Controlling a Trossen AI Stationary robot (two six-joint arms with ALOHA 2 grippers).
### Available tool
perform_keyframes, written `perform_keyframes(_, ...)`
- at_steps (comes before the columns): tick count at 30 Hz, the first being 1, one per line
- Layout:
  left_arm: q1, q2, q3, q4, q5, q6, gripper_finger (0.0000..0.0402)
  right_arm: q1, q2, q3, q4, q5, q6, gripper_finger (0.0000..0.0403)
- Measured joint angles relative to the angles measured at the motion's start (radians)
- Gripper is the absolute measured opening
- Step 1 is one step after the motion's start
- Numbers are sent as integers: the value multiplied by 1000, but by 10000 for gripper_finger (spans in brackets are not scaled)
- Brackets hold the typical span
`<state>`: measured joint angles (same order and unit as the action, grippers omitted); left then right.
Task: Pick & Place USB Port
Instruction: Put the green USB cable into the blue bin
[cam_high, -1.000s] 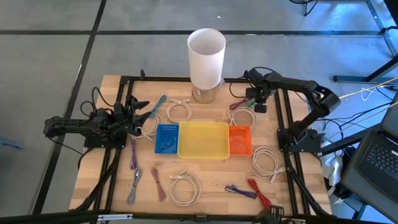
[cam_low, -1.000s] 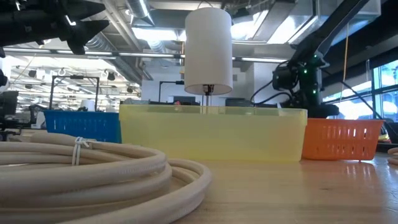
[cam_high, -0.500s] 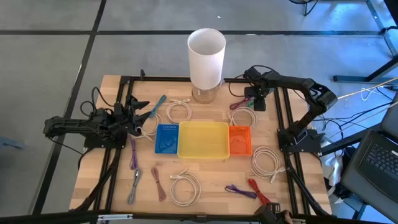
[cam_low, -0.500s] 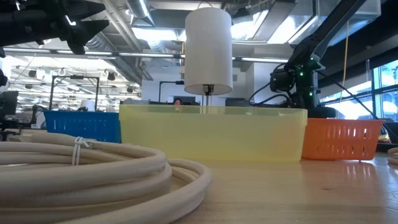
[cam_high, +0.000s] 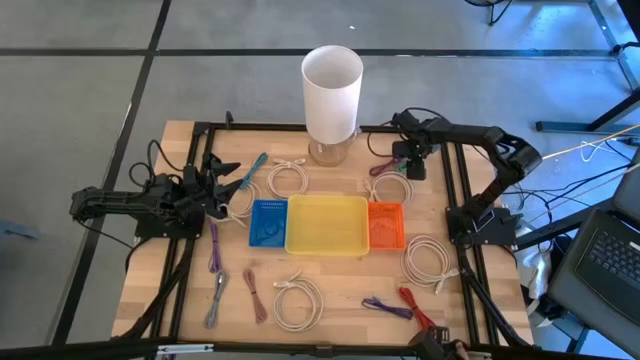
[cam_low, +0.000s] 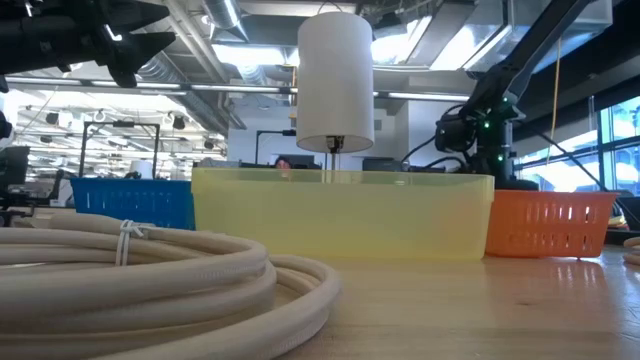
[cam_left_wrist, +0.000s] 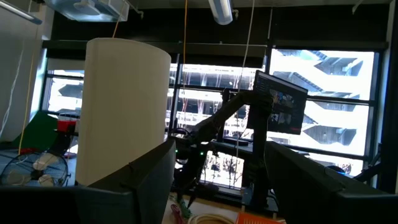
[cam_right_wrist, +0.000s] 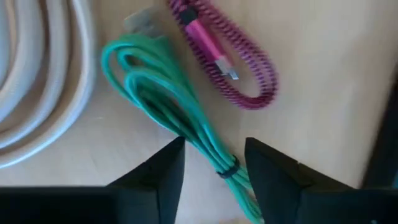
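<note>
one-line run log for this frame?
right gripper: open, over green cable | pink cable: beside it | left gripper: open, waiting table-left

Two dark, near-black jointed arms on black bases, the left arm (cam_high: 130, 205) and right arm (cam_high: 490, 160) trailing looped black cables, each ending in two dark tapered fingers (cam_right_wrist: 158, 174), with small green lights (cam_low: 487, 113) on the right arm
</note>
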<state>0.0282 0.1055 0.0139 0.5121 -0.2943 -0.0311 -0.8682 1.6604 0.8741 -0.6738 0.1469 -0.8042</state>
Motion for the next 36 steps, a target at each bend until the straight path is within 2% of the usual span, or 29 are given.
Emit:
perform_keyframes(8, 0, 0, 0, 0, 0, 0, 239, 2, 39, -14, 16, 16, 16, 123)
perform_keyframes(10, 0, 0, 0, 0, 0, 0, 240, 2, 28, -14, 17, 13, 63, 97)
perform_keyframes(14, 0, 0, 0, 0, 0, 0, 240, 0, 7, 6, 32, 26, 129, 22)
perform_keyframes(15, 0, 0, 0, 0, 0, 0, 240, -1, -5, 7, 33, 33, 143, 15)
perform_keyframes(20, 0, 0, 0, 0, 0, 0, 239, 1, -43, 7, 9, 93, 176, 13)
perform_keyframes(27, 0, 0, 0, 0, 0, 0, 239, 24, -136, 7, -104, 95, 260, 10)
perform_keyframes(36, 0, 0, 0, 0, 0, -29, 240, 162, -335, 7, -182, 73, 351, 10)
